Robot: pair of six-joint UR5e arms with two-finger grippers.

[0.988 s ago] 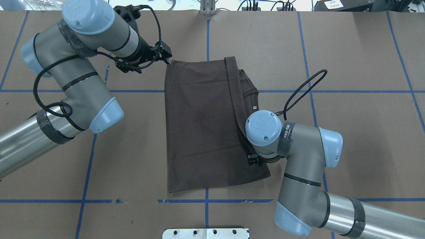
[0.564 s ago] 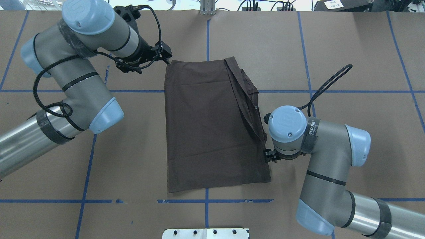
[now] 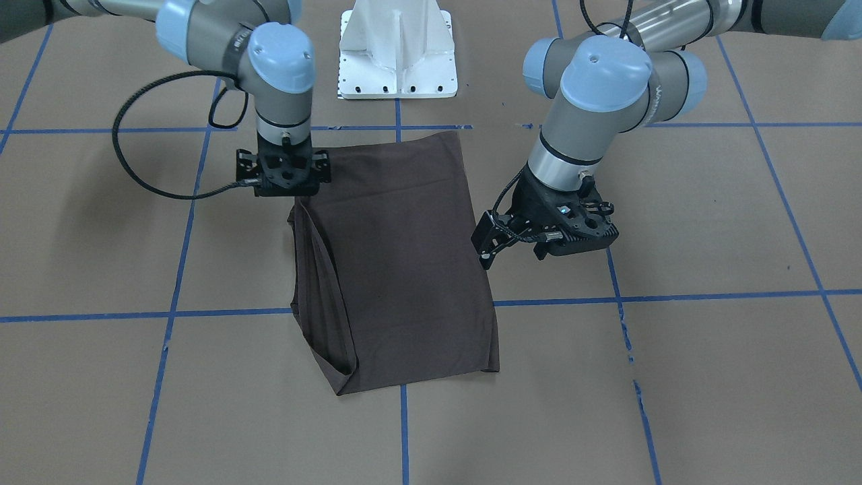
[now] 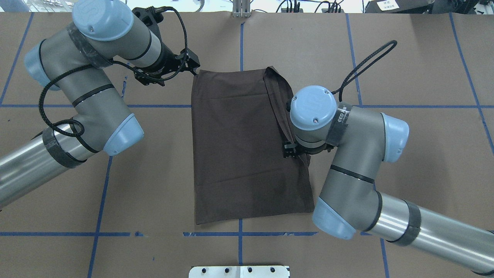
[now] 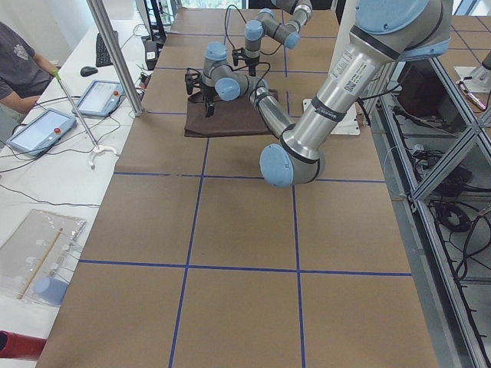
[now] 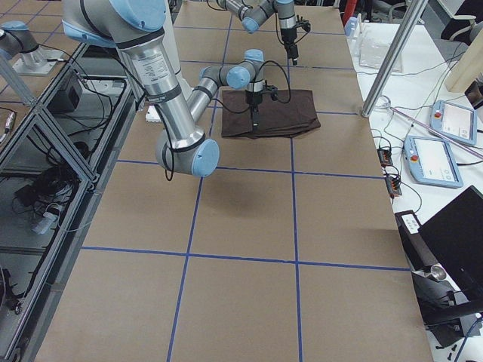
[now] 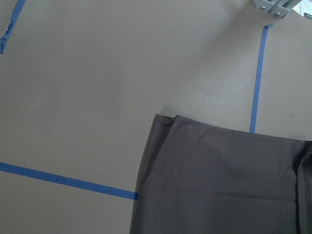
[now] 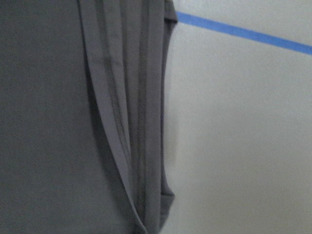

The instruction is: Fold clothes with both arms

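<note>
T-shirt [image 4: 239, 154]: dark brown, folded to a rough rectangle, mid-desk [image 4: 405, 162], in front of the white pedestal base [image 3: 397, 60]. The lengthwise blue tape line [image 4: 240, 247] runs under it. The near hem stops just short of the near cross line. No collar, lettering or tags are showing.

The robot's-left side of the shirt lies flat with light creases. On the robot's-right side there's a long doubled-over strip running along the edge from the far corner. In the front-facing view it lies low on the shirt, with the right hand [image 3: 288, 192] above it.

Right hand: pointing straight down over that right edge, roughly mid-length, with the wrist joint covering it from overhead. The fingertips are lost against the dark cloth, but the hand is open above the cloth, so it isn't holding the T-shirt edge. The right wrist view is full of blurred stacked folds, with bare desk and tape beside them.

Left hand [image 4: 193, 68]: off the shirt's far-left corner, angled toward it and raised off the desk. The left wrist view shows that corner lying flat with nothing gripping it. I can't tell whether its fingers are apart or together.
</note>
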